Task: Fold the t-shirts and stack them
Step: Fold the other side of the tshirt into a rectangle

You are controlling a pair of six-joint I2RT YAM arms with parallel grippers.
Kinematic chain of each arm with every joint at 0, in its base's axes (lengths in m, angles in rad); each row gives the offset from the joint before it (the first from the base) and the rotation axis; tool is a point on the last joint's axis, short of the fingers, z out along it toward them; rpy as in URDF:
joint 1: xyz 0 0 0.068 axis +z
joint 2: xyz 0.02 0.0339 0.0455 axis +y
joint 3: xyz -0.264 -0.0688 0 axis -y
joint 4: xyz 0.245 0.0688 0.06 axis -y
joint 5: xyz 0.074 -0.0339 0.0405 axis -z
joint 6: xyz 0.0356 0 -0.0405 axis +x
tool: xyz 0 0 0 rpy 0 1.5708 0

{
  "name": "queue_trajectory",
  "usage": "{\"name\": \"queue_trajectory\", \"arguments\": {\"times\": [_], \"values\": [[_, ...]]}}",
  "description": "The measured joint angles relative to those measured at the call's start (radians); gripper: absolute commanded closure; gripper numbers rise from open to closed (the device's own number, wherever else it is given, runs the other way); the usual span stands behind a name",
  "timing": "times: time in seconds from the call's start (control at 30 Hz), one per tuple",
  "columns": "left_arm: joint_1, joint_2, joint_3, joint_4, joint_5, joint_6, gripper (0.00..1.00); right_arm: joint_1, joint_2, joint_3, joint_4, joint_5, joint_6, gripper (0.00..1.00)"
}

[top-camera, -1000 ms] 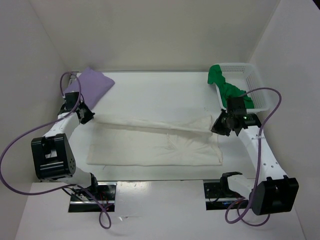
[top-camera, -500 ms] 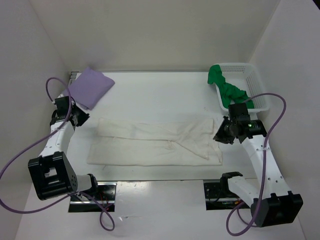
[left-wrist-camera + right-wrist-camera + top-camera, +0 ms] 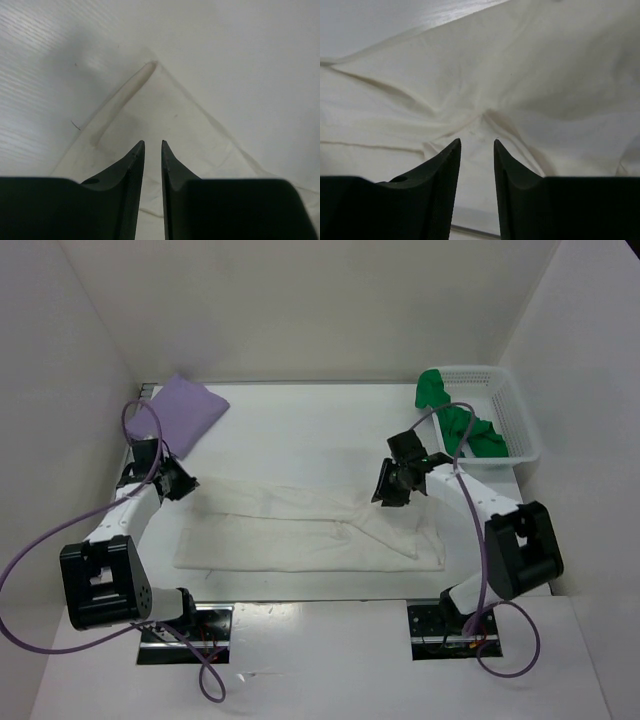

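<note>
Top external: white t-shirt (image 3: 310, 530) lies flat between both grippers | left gripper (image 3: 182, 483) parted, empty, over its corner | right gripper (image 3: 390, 490) parted, empty, over its other end | lavender t-shirt (image 3: 180, 410) beyond left gripper | green t-shirt (image 3: 458, 422) in basket (image 3: 520, 430) beyond right gripper

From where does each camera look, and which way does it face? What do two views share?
Top external: above and behind the arm bases, looking down on the table; both arms, left end effector and right end effector show.
Left wrist: on the left wrist, facing down at a corner of the white t-shirt; its two fingers show.
Right wrist: on the right wrist, facing that t-shirt's creases; its fingers show.
Shared: all three see the white t-shirt.
</note>
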State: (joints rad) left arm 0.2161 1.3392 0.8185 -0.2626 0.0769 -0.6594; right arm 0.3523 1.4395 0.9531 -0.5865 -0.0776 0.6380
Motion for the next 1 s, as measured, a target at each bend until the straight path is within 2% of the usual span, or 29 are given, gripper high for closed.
{"name": "queue_trajectory", "arguments": {"times": [0.13,0.27,0.33,0.37,0.4,0.47,0.6,0.73,0.87,1.0], "values": [[-0.006,-0.012,-0.040,-0.016,0.017,0.000,0.72,0.019,0.106,0.003,0.077,0.019,-0.003,0.60],[-0.006,-0.012,-0.041,-0.024,0.058,-0.002,0.69,0.021,0.135,0.003,0.108,0.047,-0.003,0.54],[-0.006,-0.012,-0.044,-0.027,0.065,-0.004,0.62,0.022,0.137,0.003,0.119,0.056,-0.004,0.54],[-0.006,-0.012,-0.047,-0.028,0.060,-0.006,0.56,0.022,0.141,0.003,0.125,0.060,-0.004,0.54],[-0.006,-0.012,-0.052,-0.029,0.053,-0.010,0.54,0.024,0.145,0.003,0.130,0.062,-0.004,0.54],[-0.004,-0.012,-0.061,-0.037,0.035,-0.026,0.54,0.032,0.163,0.003,0.136,0.062,-0.004,0.60],[0.031,-0.012,-0.070,-0.052,0.019,-0.034,0.54,0.058,0.198,0.003,0.138,0.056,-0.004,0.60],[0.061,-0.012,-0.077,-0.062,0.006,-0.051,0.53,0.092,0.199,0.003,0.139,0.049,-0.001,0.72],[0.061,-0.012,-0.080,-0.089,0.006,-0.054,0.63,0.120,0.190,0.002,0.138,0.043,0.015,0.80],[0.061,-0.021,-0.085,-0.115,0.005,-0.055,0.65,0.137,0.133,-0.005,0.135,0.043,0.030,0.86]]}}
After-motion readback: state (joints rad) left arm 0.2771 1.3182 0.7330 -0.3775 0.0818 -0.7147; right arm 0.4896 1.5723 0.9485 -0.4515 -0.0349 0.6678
